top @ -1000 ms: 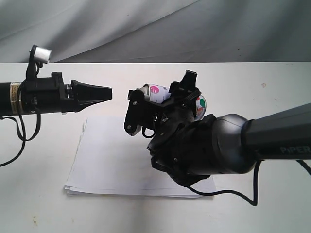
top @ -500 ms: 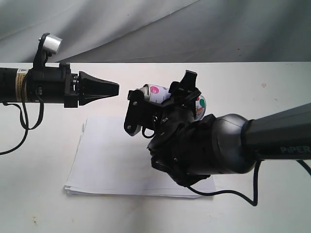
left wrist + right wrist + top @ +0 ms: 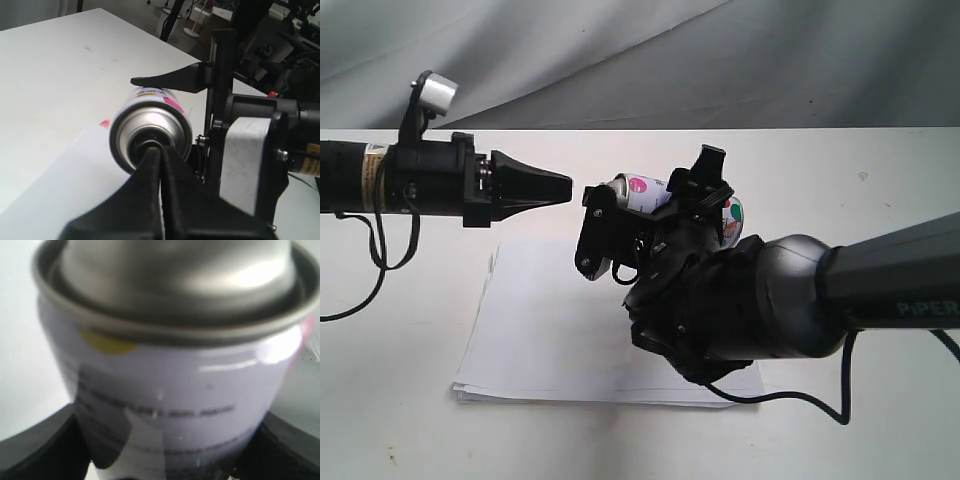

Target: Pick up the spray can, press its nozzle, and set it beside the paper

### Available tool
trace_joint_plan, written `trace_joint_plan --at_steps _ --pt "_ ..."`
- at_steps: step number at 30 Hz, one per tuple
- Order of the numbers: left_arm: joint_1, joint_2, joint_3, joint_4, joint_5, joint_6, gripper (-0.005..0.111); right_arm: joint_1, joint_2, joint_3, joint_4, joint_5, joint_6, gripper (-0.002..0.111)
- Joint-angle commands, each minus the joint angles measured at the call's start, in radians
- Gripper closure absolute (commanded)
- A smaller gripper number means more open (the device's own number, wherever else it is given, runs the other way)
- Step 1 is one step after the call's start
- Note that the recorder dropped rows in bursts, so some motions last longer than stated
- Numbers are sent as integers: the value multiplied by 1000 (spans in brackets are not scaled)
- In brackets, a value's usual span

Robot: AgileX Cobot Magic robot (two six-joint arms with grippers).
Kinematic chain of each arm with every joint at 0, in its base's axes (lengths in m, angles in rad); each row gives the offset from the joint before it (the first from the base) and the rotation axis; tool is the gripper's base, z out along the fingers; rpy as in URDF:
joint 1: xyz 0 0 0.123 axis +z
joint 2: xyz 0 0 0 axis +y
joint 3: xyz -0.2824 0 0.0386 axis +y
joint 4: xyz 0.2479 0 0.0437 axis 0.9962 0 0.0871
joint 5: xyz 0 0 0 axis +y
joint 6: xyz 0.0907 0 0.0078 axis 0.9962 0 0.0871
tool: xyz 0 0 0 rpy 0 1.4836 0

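My right gripper (image 3: 655, 200) is shut on the spray can (image 3: 642, 187) and holds it on its side in the air above the paper (image 3: 540, 330). The can's silver top faces left. In the right wrist view the label of the spray can (image 3: 175, 385) fills the frame between the two black fingers (image 3: 35, 450). My left gripper (image 3: 570, 187) is shut, with nothing in it, and points at the can's top across a short gap. In the left wrist view its tips (image 3: 159, 150) line up with the black nozzle (image 3: 144, 142) inside the silver rim and partly hide it.
The white table (image 3: 880, 180) runs to a grey cloth backdrop (image 3: 640, 60) behind. A black cable (image 3: 800, 400) trails off the right arm over the paper's right corner. A small reddish tab (image 3: 104, 122) shows at the paper's edge.
My left gripper has moved right, toward the can's top, and the gap has narrowed. The right gripper and the can have stayed still.
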Motion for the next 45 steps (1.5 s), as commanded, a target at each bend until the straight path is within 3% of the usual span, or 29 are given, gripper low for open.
trace_joint_plan --at_steps 1,45 --pt "-41 -1 -4 -7 66 17 107 3 -14 -12 -24 29 -2 108" --pt "-77 -1 -4 -7 158 31 107 3 -14 -12 -30 26 -55 108"
